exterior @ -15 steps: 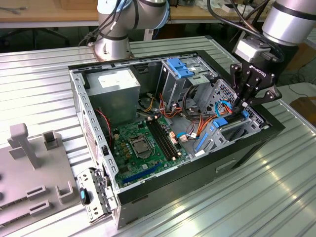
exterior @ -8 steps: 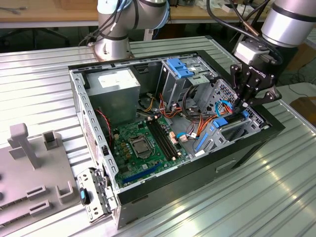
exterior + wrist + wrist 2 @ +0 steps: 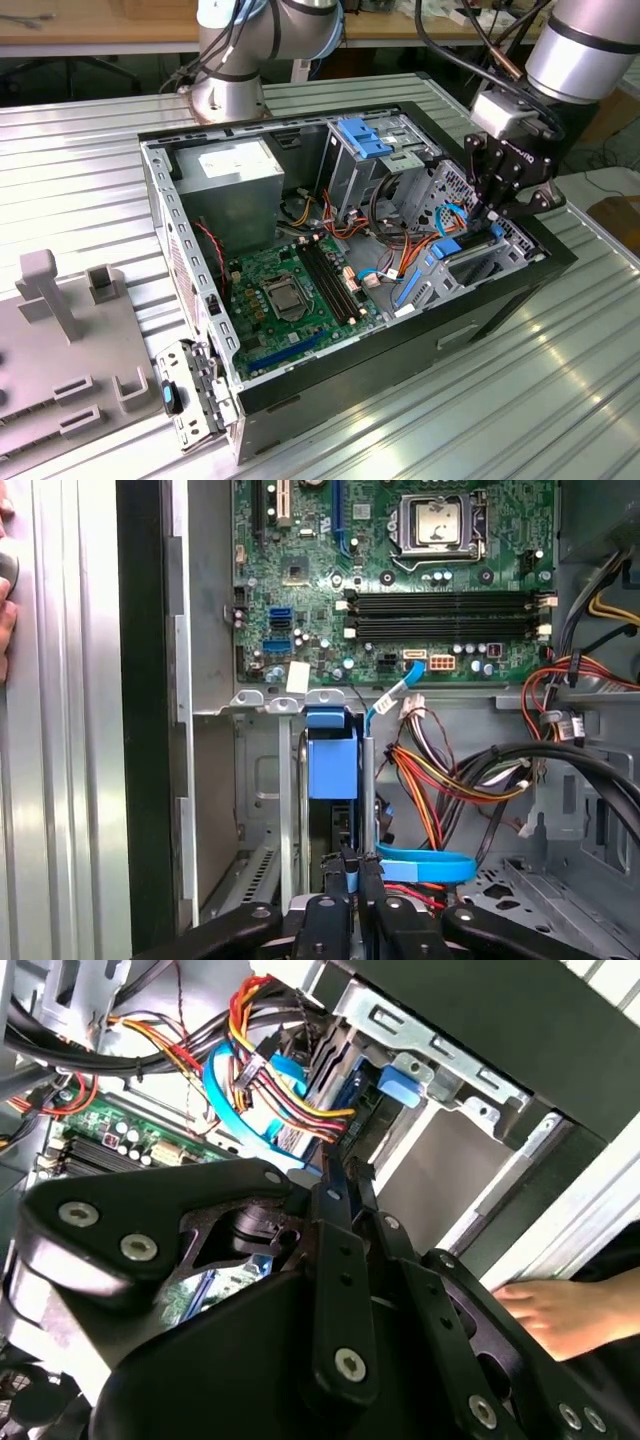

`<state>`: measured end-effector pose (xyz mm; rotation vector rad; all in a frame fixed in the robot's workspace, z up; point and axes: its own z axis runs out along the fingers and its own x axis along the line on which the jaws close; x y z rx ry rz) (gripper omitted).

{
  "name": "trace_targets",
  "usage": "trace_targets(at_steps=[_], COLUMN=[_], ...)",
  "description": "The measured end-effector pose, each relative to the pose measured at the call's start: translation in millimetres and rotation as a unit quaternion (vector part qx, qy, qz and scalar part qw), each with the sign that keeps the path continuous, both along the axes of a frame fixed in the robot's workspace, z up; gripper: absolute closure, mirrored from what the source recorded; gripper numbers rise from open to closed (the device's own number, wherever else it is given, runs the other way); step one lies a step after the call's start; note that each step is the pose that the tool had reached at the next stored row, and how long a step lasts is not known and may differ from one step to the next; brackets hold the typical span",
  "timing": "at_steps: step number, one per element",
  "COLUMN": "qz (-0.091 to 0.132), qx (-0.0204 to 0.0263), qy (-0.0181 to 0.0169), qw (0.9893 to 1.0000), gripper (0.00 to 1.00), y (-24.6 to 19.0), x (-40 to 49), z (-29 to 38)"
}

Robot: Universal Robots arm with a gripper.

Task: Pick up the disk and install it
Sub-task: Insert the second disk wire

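Note:
The disk (image 3: pixel 332 760) stands on edge in the grey drive bay at the front corner of the open computer case (image 3: pixel 500 300). It is a dark slab with blue side rails (image 3: pixel 350 1080), and one rail also shows beside the bay (image 3: pixel 449 247). My gripper (image 3: pixel 488 226) reaches down into the case at the exterior view's right. Its black fingers (image 3: pixel 343 872) sit close together on the disk's upper edge, as both wrist views show. The lower part of the disk is hidden inside the bay.
Bundles of red, yellow and orange wires (image 3: pixel 440 780) and a flat blue cable (image 3: pixel 425 863) crowd the space beside the bay. The green motherboard (image 3: pixel 290 290) lies on the case floor. A person's hand (image 3: pixel 560 1310) rests on the table beside the case. A grey fixture (image 3: pixel 70 330) stands at the exterior view's left.

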<state>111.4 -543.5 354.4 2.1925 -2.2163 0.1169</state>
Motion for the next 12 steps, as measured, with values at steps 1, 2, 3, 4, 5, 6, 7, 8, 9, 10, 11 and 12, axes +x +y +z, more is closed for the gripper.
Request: trace_targets(at_steps=[1,2,3,4,5,6,7,8,9,10,11,12], qz=[0.000,0.000,0.000,0.000,0.000,-0.001,-0.001,-0.001,-0.001,-0.001,-0.001,-0.001], qx=[0.0018,0.0035,0.0111,0.0168,0.0241,0.0309,0.0340,0.0347,0.0347,0.0347,0.0347,0.0393], qy=[0.0000,0.0000,0.0000,0.0000,0.0000,0.0000,0.0000,0.0000,0.0000,0.0000,0.0000,0.0000], qw=[1.0000,1.0000,0.9999,0.9999,0.9997,0.9995,0.9994,0.9994,0.9994,0.9994,0.9994,0.9992], gripper=[0.84,0.84,0.84,0.84,0.84,0.84,0.84,0.84,0.84,0.84,0.84,0.84], y=[-0.3,-0.5,-1.3,-1.8,-2.6,-4.1,-5.3,-6.7,-7.7,-9.0,-9.8,-16.2], x=[-0.8,-0.9,-0.9,-0.9,-0.9,-0.9,-0.9,-0.9,-0.9,-0.9,-0.9,-0.9], z=[-0.3,-0.6,-1.0,-1.1,-1.2,-1.2,-1.3,-1.3,-1.4,-1.3,-1.3,-1.8])
